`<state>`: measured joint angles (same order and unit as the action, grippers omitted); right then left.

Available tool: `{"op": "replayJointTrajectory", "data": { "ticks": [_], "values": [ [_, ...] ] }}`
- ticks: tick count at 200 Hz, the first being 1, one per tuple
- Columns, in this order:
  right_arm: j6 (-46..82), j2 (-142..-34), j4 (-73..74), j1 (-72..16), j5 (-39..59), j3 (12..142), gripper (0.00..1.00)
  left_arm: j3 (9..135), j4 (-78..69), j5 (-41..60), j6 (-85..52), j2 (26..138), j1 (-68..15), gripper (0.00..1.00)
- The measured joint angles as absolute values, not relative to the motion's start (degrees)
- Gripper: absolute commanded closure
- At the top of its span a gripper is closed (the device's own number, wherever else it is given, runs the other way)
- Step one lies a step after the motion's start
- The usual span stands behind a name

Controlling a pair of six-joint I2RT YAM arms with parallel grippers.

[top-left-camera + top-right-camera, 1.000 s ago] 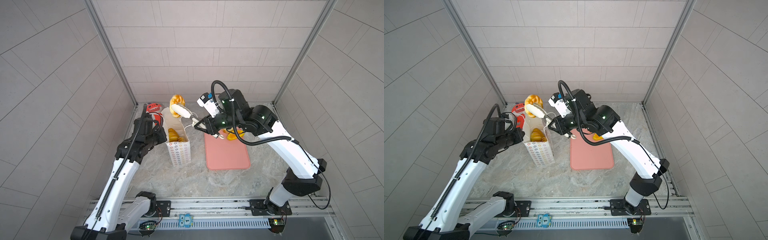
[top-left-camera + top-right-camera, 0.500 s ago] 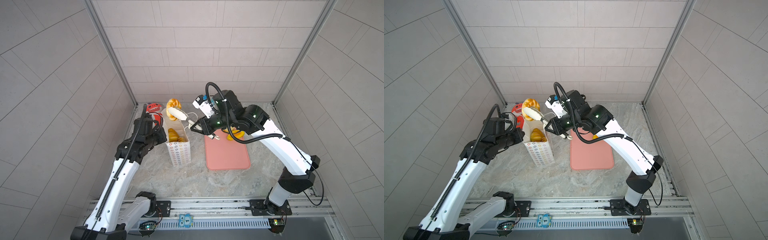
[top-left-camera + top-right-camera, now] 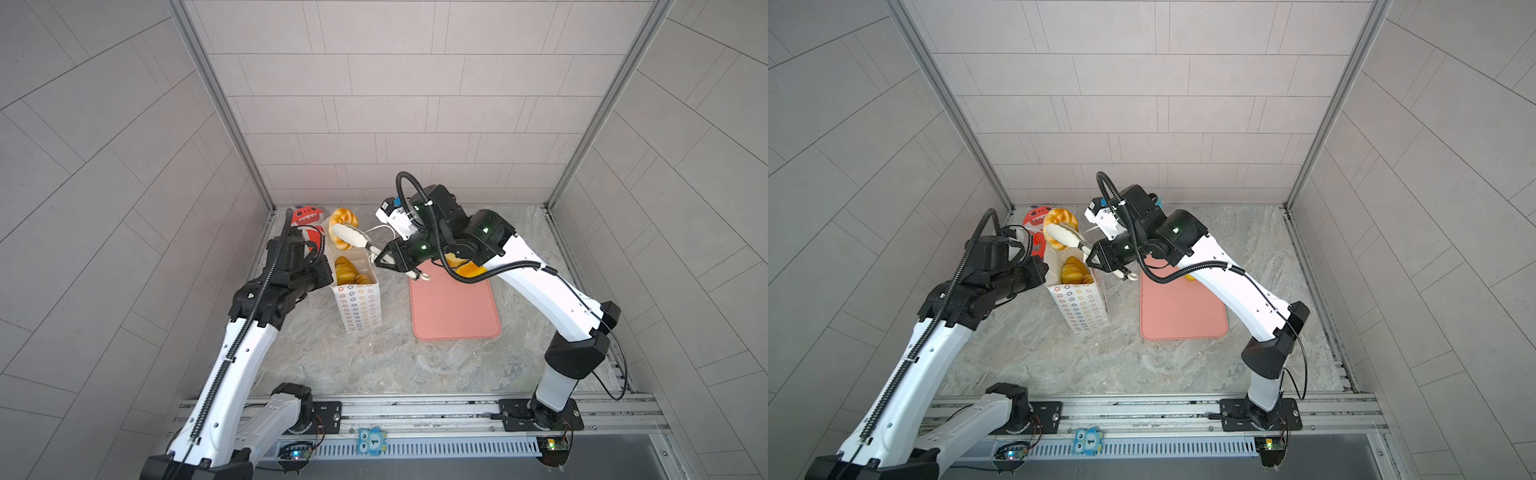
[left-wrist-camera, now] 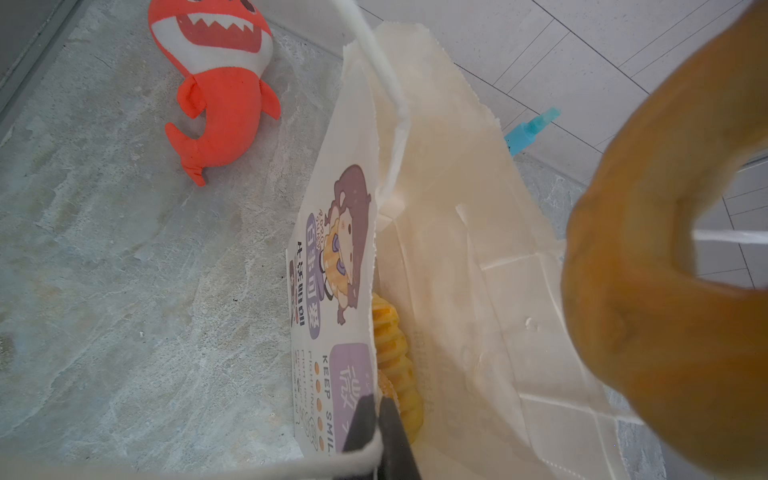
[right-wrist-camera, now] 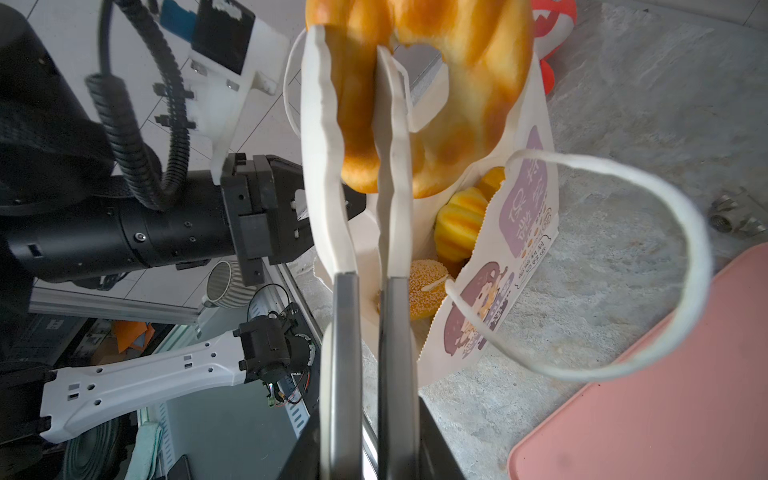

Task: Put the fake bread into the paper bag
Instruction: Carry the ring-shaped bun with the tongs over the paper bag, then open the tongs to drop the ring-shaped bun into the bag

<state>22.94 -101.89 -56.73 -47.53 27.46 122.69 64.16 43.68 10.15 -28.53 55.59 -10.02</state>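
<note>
Grey marble-look desk (image 3: 374, 365) inside pale tiled walls. R pincer (image 3: 380, 261) is clamped on the handles of white-tipped metal tongs (image 3: 352, 237). Tong tips squeeze 1 golden-brown ring-shaped fake bread (image 3: 344, 216), so the ring sits out at the tong ends, left & far of the R pincer, not touching it. It hangs above the open mouth of the tall white paper bag (image 3: 359, 309) w/ star-print side, toward its far end. L pincer (image 3: 329, 272) is pressed together on the bag's left wall near the rim; L wrist view shows the printed wall between both fingers (image 4: 360, 419).

Count: 1 bag, upright, left of 1 flat pink tray (image 3: 453, 309); 1 pair tongs; 1 ring held. Inside bag at least 2 pcs: ridged yellow-orange loaf (image 5: 461, 224) & sesame-speckled round bun (image 5: 426, 286). On tray's far end orange-yellow bread (image 3: 471, 271), mostly hidden by R arm, number can't tell. 1 red plush shark (image 3: 305, 216) on desk at far left, behind bag.

Vs 1 s ago: R pincer, tongs & ring have shifted left and a bit lower, nearer the bag mouth; bag & L pincer unchanged.
</note>
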Motion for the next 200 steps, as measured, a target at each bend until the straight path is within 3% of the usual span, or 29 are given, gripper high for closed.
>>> {"op": "replayJointTrajectory", "data": {
  "ticks": [83,200],
  "values": [
    [22.6,-107.7,-57.6,-47.5,28.0,128.4,0.71,64.2,43.7,10.1,-28.5,55.6,-10.0,0.94],
    [21.0,-109.2,-60.9,-47.6,24.8,128.7,0.53,64.2,43.7,10.0,-28.5,55.6,-10.0,0.94]
  ]
}}
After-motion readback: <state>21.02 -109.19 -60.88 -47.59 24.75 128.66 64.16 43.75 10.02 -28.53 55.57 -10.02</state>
